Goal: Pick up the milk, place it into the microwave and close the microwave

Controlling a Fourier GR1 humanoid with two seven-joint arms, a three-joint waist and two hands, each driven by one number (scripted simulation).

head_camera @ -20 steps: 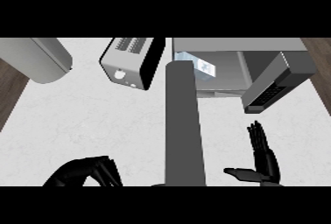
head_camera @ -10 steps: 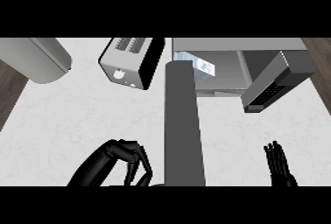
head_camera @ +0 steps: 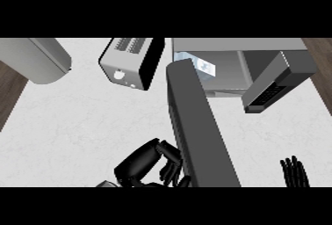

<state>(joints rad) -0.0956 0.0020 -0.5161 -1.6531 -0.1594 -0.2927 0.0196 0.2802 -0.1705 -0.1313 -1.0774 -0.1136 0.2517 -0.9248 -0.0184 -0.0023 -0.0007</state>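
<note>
The milk carton (head_camera: 197, 64), white with a blue patch, stands inside the open microwave (head_camera: 227, 48) at the top right, partly hidden by the door. The microwave's dark grey door (head_camera: 198, 127) swings out toward me as a long slab across the middle of the view. My left hand (head_camera: 144, 163) is low in the middle, its fingers curled, with the knuckles against the door's left face near its free end. Of my right hand (head_camera: 294, 172), only straight fingers show at the lower right, apart from the door and the microwave.
A silver toaster (head_camera: 128, 61) stands left of the microwave at the back. A large grey rounded object (head_camera: 35, 57) lies at the top left corner. The microwave's dark control panel (head_camera: 277, 83) juts out on the right. Brown floor shows beyond the white counter (head_camera: 77, 123) at both sides.
My left hand has moved up and to the right, reaching the door's left face. My right hand has sunk toward the lower edge, so only its fingers remain in view. The door has visibly moved, its near end shifting to the right.
</note>
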